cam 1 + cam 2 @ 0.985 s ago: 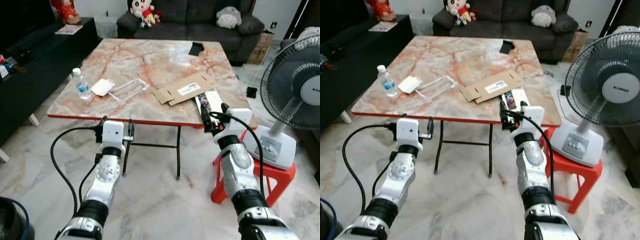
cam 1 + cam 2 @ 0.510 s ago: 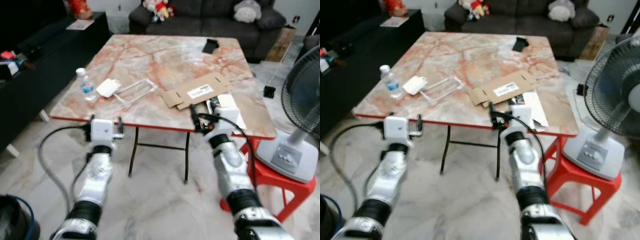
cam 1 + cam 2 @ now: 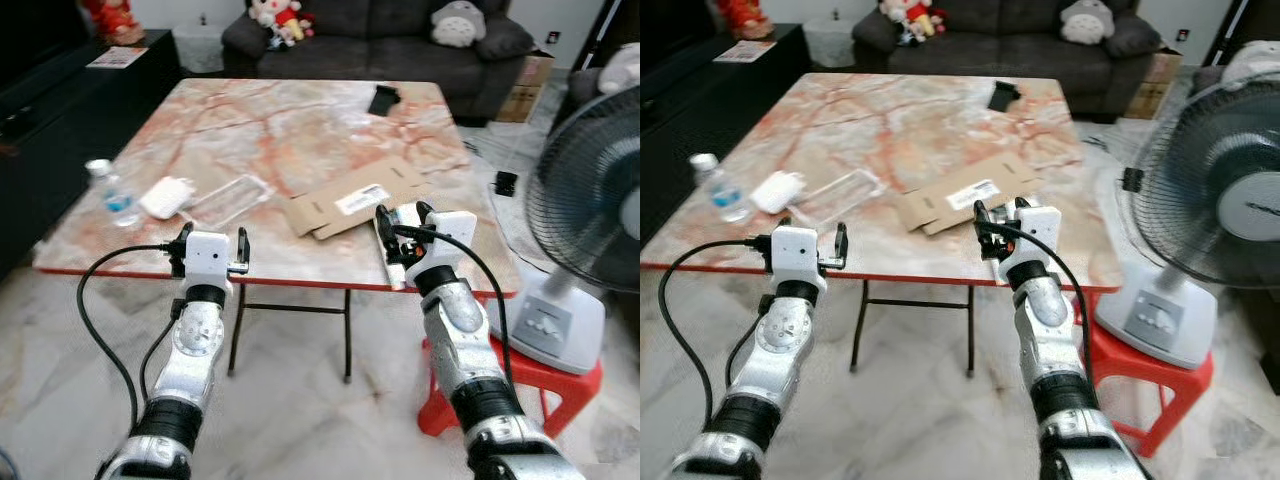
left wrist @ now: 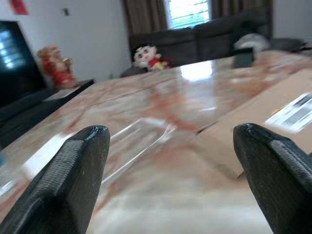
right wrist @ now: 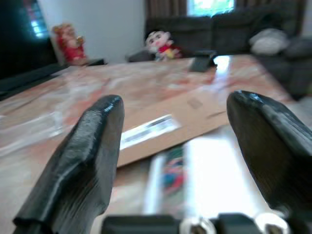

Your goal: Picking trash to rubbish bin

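Right wrist view: right gripper (image 5: 170, 146) spread, empty, nosing at flattened cardboard (image 3: 345, 198) on table (image 3: 300, 120) | left gripper (image 4: 170, 161) also spread | risk: blurry approach, perhaps shoving cardboard away.

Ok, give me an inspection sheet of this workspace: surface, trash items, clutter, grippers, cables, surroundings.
Surface: marble table, red edge, on thin black legs.
Job's things: flattened cardboard box right of centre; clear plastic tray and white packet to its left; water bottle near the left edge; printed white package at the near right edge. Rubbish bin: nothing seen.
Clutter: small black object at the far side.
Grippers: left gripper open, at the near edge, empty; right gripper open, over the printed package, not closed on it.
Cables: black cables loop from both wrists.
Surroundings: fan on a red stool to the right; sofa with soft toys behind.
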